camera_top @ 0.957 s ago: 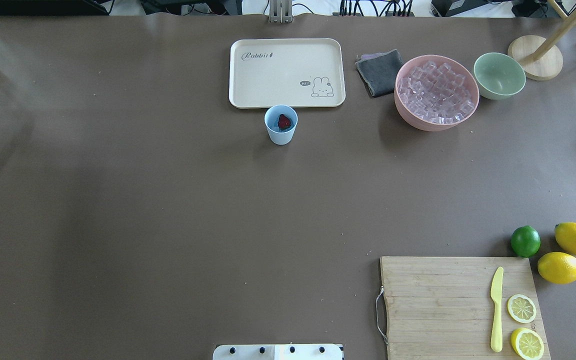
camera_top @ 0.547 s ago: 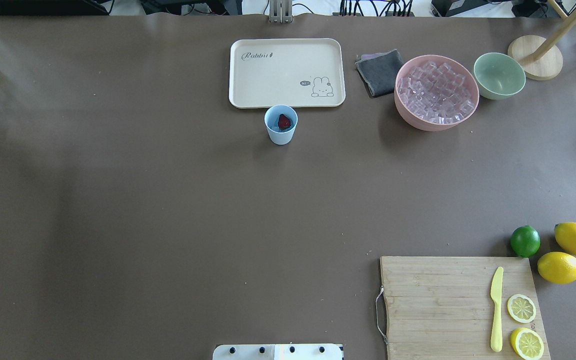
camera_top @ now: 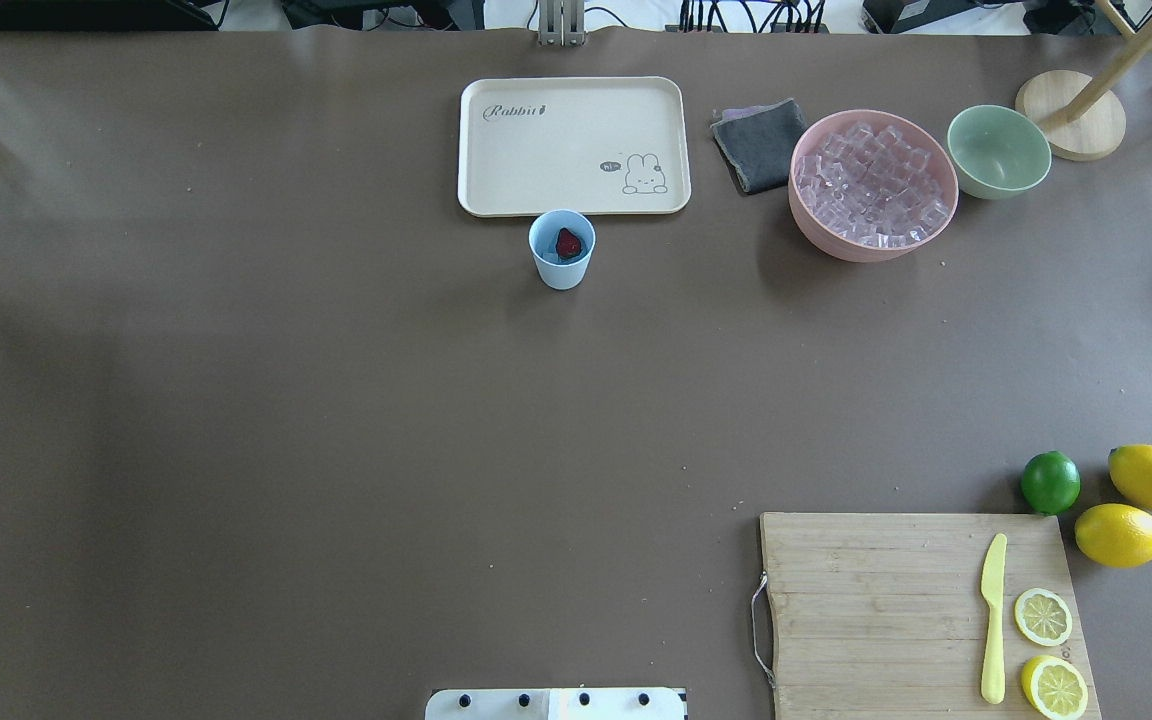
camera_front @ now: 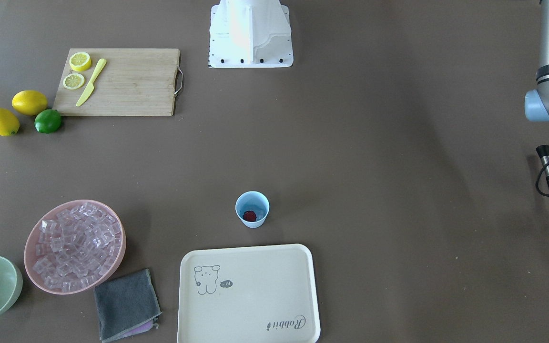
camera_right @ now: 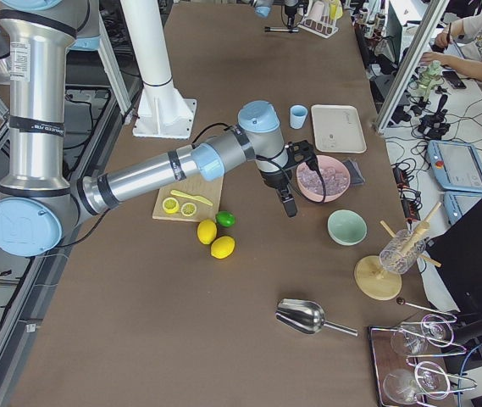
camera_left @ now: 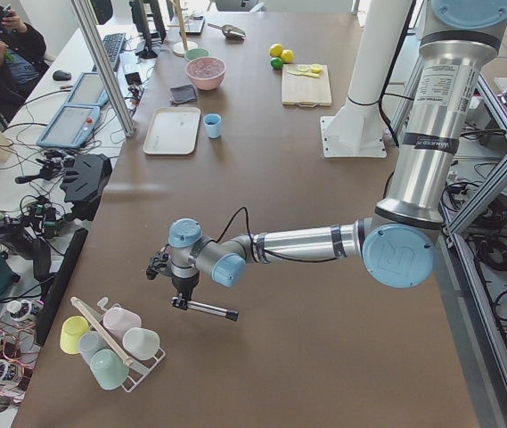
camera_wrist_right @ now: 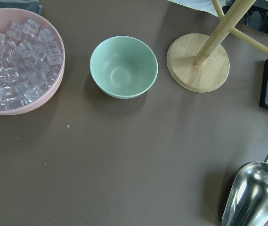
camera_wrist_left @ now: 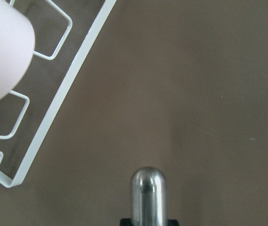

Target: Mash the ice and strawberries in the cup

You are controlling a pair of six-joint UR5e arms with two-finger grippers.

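The light-blue cup (camera_top: 561,265) stands upright just in front of the cream tray (camera_top: 496,150), with one dark-red strawberry (camera_top: 568,243) inside it. Ice (camera_top: 871,185) fills the pink bowl (camera_top: 816,225) to its right. At the table's far left end, my left gripper (camera_left: 182,301) is shut on a metal muddler rod (camera_left: 208,309) lying level beside a white wire cup rack (camera_left: 137,374). The rod's rounded tip (camera_wrist_left: 148,197) hangs above bare table. My right gripper (camera_right: 287,199) hovers by the pink bowl; I cannot tell whether it is open.
A grey cloth (camera_top: 759,145), a pale-green bowl (camera_top: 998,150) and a wooden stand (camera_top: 1071,115) line the back right. A cutting board (camera_top: 886,610) carries a yellow knife and lemon slices, with a lime (camera_top: 1050,482) and two lemons nearby. A metal scoop (camera_wrist_right: 254,195) lies close by.
At the overhead view's left edge, the dark part of my left arm has slid out of frame, uncovering a corner of the white rack. The cup and bowls have not moved.
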